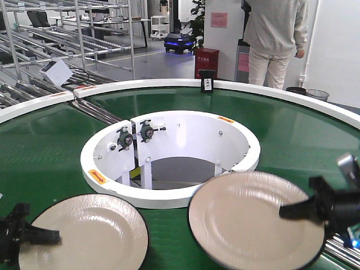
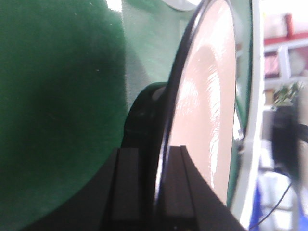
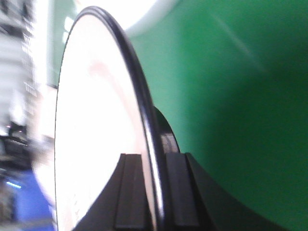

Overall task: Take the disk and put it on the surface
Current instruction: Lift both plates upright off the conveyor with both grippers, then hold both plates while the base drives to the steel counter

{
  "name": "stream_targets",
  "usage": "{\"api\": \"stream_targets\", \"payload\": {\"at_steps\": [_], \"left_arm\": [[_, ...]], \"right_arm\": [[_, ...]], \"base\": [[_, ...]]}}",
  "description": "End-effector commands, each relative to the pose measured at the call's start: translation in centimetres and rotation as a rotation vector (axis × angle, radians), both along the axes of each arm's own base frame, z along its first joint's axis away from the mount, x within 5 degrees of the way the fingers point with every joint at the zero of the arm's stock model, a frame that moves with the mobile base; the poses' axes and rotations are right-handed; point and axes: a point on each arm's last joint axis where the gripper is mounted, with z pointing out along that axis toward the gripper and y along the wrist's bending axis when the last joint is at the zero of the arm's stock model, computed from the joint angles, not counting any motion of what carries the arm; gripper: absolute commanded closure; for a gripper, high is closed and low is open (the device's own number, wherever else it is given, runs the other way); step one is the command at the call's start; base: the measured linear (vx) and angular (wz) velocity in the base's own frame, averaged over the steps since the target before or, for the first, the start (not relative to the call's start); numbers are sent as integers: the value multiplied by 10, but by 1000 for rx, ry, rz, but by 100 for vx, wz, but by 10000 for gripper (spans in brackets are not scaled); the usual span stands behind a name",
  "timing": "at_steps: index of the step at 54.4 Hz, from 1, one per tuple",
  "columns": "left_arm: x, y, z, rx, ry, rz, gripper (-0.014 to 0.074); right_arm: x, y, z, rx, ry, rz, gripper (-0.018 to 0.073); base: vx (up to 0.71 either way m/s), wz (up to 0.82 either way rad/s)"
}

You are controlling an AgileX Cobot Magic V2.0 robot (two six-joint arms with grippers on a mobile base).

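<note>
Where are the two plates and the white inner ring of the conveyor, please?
left plate (image 1: pixel 84 236): front view, centre of its cream face.
right plate (image 1: pixel 247 219): front view, centre of its cream face.
white inner ring (image 1: pixel 163 198): front view, its near top rim.

Factory-style test hall: green ring conveyor, roller racks (blue floor robot behind)

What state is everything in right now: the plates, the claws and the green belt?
Left plate: clamped at its rim, low by the belt.
Right plate: clamped at its rim, lifted, blurred.
Left gripper: shut on left plate.
Right gripper: shut on right plate.
Belt: running or stopped, cannot tell.
</note>
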Motion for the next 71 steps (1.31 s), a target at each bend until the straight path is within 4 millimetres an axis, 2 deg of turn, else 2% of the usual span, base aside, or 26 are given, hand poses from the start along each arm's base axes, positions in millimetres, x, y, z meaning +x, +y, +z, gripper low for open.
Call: {"api": "stream_targets", "payload": {"at_steps": [1, 3, 4, 6, 17, 22, 32, 71], "left_arm": [[-3, -16, 53, -192, -109, -7, 598], [-4, -23, 58, -197, -126, -19, 598], [-9, -42, 75, -213, -171, -55, 598], [-12, -50, 81, -223, -177, -61, 598], [-27, -87, 111, -223, -198, -60, 598], [-33, -93, 121, -209, -229, -51, 598], [-42, -94, 133, -202, -272, -52, 598], [-42, -94, 133, -200, -273, -47, 598]], "right_arm": [[-9, 8, 66, 163, -155, -26, 567], [-11, 11, 80, 165, -188, -23, 567], [-14, 21, 121, 149, -274, 5, 566], [-14, 27, 136, 135, -307, 21, 566], [-13, 54, 204, 71, -409, -5, 564], [-16, 54, 220, 45, -437, -29, 562], [-19, 53, 230, 33, -462, -34, 561], [-19, 53, 230, 33, -462, -34, 561]], "base": [[0, 0], [0, 0], [0, 0], [0, 0], [0, 0], [0, 0], [0, 0], [0, 0]]}}
